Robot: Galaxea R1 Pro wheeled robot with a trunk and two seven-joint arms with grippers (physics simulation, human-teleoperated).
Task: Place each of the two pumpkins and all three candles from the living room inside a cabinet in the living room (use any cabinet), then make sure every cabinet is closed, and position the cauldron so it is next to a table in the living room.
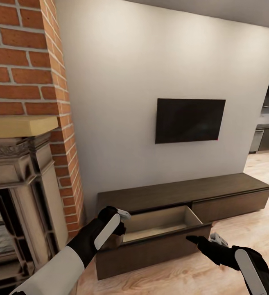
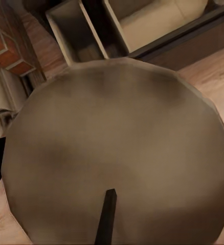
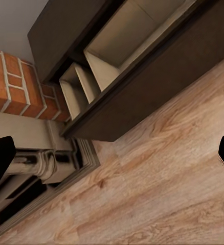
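Evenly and softly lit, without hard shadows. Brightest on the pale wall (image 1: pixel 150 61); dim inside the open drawer (image 1: pixel 163 223). Heavily blurred close up on the beige candle (image 2: pixel 117 153). Slightly grainy everywhere.

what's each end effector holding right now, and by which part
The left end effector holds a candle; the grip point cannot be told. The right end effector is open and empty.
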